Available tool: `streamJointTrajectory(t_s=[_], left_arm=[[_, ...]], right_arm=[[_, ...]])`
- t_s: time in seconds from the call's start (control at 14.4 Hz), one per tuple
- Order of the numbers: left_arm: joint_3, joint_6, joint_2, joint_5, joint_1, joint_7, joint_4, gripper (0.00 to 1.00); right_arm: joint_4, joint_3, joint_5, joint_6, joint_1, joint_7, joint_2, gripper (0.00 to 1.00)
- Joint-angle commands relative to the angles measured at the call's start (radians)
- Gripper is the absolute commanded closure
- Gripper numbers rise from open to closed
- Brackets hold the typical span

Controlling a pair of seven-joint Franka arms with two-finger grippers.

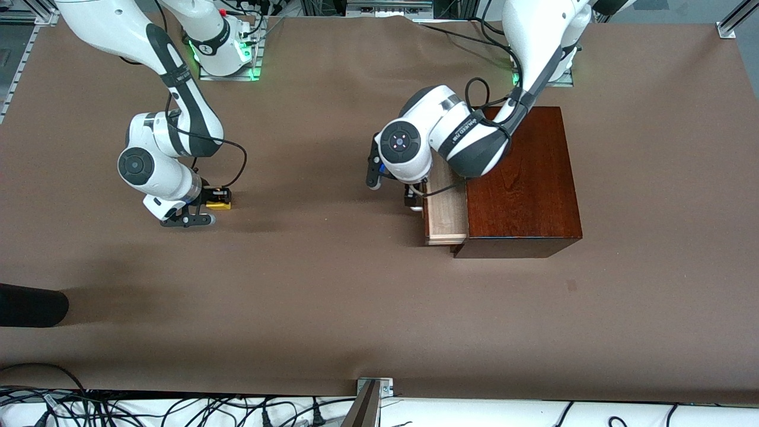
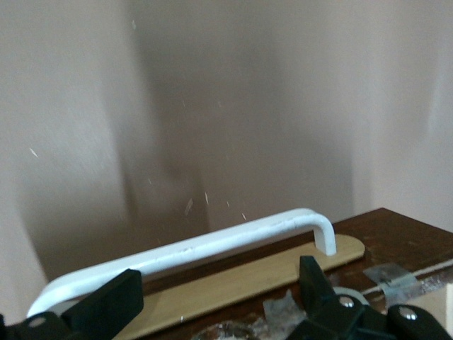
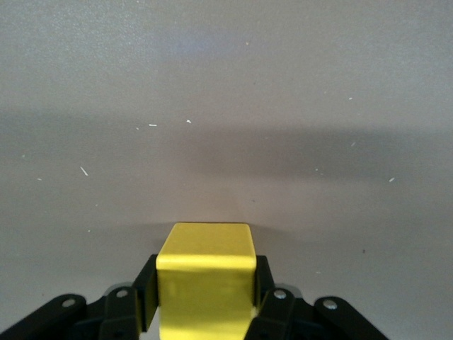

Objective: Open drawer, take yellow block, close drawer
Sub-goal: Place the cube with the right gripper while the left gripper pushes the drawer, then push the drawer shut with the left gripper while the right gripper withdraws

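The dark reddish-brown wooden box point(image 1: 522, 178) stands toward the left arm's end of the table. Its drawer point(image 1: 446, 207) is slid partly out and shows pale wood. My left gripper point(image 1: 411, 198) is at the drawer's front. In the left wrist view, the left gripper point(image 2: 212, 290) is open, its fingers point(image 2: 113, 301) spread wide just short of the white bar handle point(image 2: 212, 244), holding nothing. My right gripper point(image 1: 214, 198) is low over the table toward the right arm's end, shut on the yellow block point(image 1: 218, 205). The block point(image 3: 205, 276) sits between the right gripper's point(image 3: 205, 287) black pads.
A dark rounded object point(image 1: 29, 305) lies at the table's edge toward the right arm's end, nearer the front camera. Cables and a metal bracket point(image 1: 373, 391) run along the table's front edge. Brown table surface point(image 1: 332, 284) lies between the two arms.
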Motion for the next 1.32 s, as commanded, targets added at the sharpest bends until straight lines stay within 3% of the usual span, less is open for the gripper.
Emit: streamJointTrajectory(t_s=[0.0,0.35,0.62,0.9,1.25], left_arm=[[0.013,-0.078,-0.033,0.048,0.04,0.051,-0.015,0.0],[0.012,-0.135,-0.048,0.084,0.08,0.052,-0.012,0.0],[0.013,-0.14,-0.053,0.086,0.09,0.049,-0.016,0.0],[0.016,-0.153,-0.054,0.086,0.095,0.046,-0.016,0.0],[0.009,-0.149,-0.057,0.083,0.097,0.04,-0.01,0.0]], right_arm=[[-0.002,0.009,0.006,0.01,-0.02,-0.018,-0.026,0.0],[0.05,0.006,0.008,-0.076,-0.023,-0.023,-0.204,0.0],[0.263,0.009,0.003,-0.403,-0.023,-0.017,-0.305,0.0],[0.528,0.007,0.001,-0.721,-0.023,-0.034,-0.322,0.0],[0.612,-0.014,0.0,-0.806,-0.022,-0.12,-0.315,0.0]])
